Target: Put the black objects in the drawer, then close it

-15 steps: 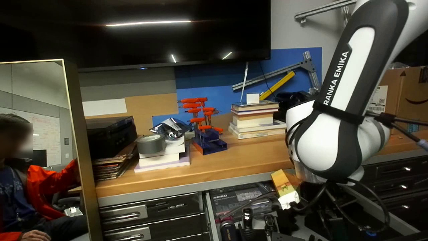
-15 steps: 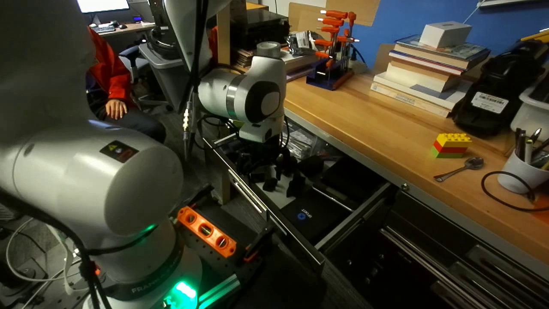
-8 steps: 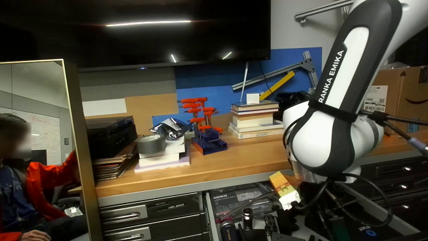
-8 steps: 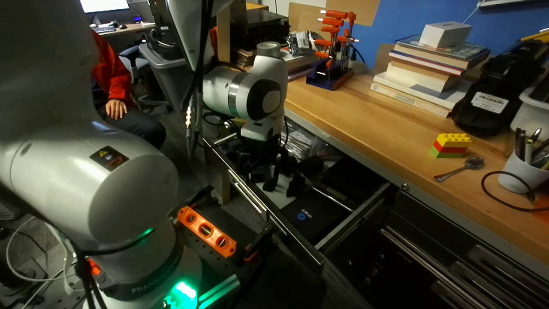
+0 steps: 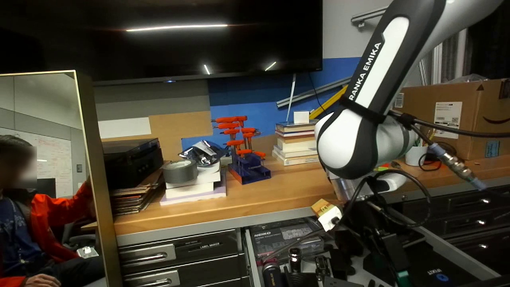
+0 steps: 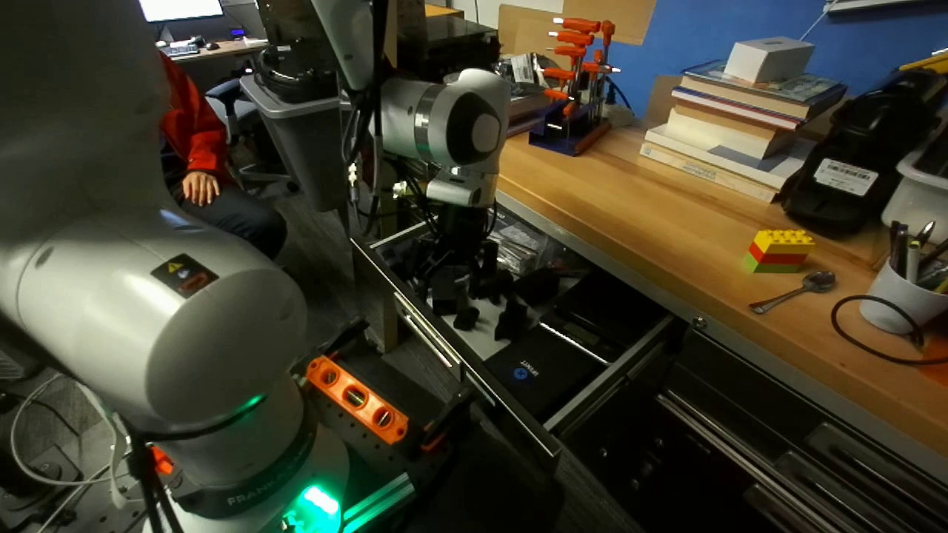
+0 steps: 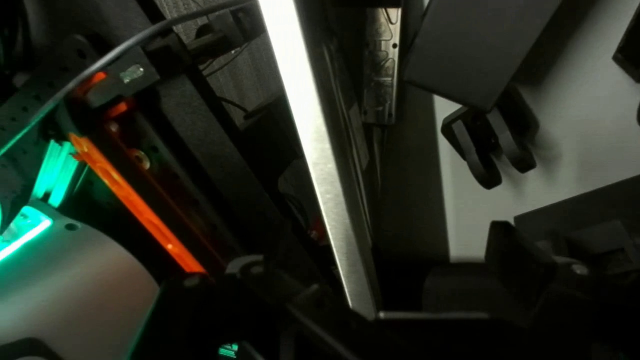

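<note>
In the pulled-out drawer (image 6: pixel 613 376) — several black objs (image 6: pixel 511 320); wrist view, one w/ two prongs at 1–2 o'clock of claw (image 7: pixel 375 255); claw's wide — drawer's front rim showing btwn its fingers; toy bricks (image 6: pixel 780 252) on bench (image 6: pixel 629 192), 2–3 o'clock of drawer in an exterior view.

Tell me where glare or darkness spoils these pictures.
Wrist view: the drawer rim glares white, while the gripper fingers sink into near-black; in an exterior view, the television carries streaky reflections; in an exterior view, the green light flares almost white.
</note>
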Controlling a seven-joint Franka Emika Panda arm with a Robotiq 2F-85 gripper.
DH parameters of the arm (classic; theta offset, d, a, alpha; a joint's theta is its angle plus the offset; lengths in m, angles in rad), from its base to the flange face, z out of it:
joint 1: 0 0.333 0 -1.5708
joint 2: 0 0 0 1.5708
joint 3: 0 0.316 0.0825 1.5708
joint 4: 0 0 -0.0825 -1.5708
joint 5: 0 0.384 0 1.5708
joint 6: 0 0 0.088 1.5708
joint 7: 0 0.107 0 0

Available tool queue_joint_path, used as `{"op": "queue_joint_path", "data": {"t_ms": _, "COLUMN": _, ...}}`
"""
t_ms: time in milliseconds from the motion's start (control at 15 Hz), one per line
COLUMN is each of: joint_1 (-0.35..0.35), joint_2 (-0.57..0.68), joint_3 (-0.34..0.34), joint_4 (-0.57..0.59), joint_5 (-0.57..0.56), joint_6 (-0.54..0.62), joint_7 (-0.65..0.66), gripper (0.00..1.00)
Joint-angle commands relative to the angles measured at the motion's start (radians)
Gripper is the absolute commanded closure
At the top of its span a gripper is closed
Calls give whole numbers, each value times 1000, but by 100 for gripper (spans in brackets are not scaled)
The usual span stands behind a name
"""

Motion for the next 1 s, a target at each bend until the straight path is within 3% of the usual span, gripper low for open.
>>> {"op": "queue_joint_path", "data": {"t_ms": 0, "joint_1": -44, "joint_2": 17, "joint_3": 34, "joint_4": 18, "joint_5": 84, "joint_6": -62, "joint_7": -69, "gripper": 0}}
{"op": "queue_joint_path", "data": {"t_ms": 600, "joint_1": -95, "joint_2": 139, "joint_3": 39, "joint_4": -27, "joint_5": 286, "joint_6": 87, "joint_7": -310, "gripper": 0}}
{"op": "queue_joint_path", "data": {"t_ms": 933, "joint_1": -68, "joint_2": 163, "joint_3": 40, "joint_4": -96, "joint_5": 304, "joint_6": 438, "joint_7": -412, "gripper": 0}}
